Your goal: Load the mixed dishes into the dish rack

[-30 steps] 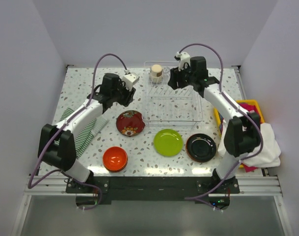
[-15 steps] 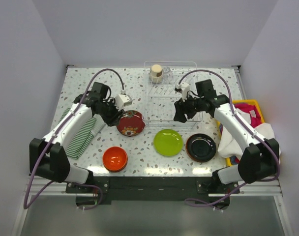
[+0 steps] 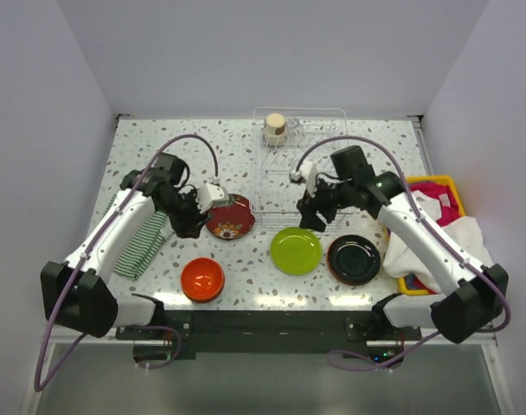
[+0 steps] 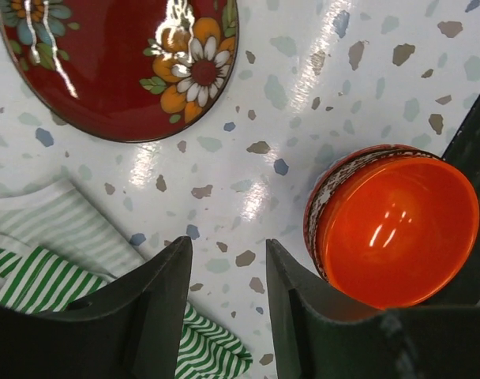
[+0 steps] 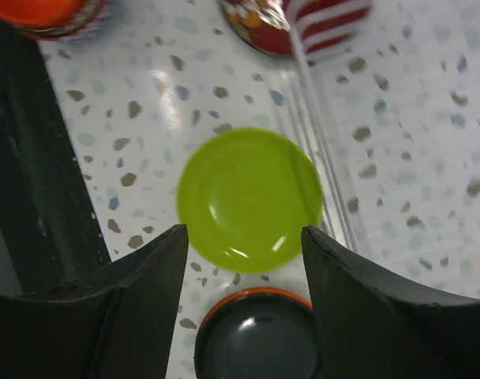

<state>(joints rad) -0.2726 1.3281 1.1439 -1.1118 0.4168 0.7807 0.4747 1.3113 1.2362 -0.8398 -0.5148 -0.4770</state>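
Dishes on the bench (image 3: 142,147), near side of the dish rack (image 3: 302,177).
The rack stands far-centre, a beige cup (image 3: 275,128) at its far-left corner. Before it lie the dark red plate (image 3: 229,216), lime green plate (image 3: 296,251), black plate (image 3: 354,259) and orange bowl (image 3: 202,278). The left tool (image 4: 224,316) hangs parted and empty between red plate and bowl. The right tool (image 5: 241,237) is spread wide, empty, above the green plate.
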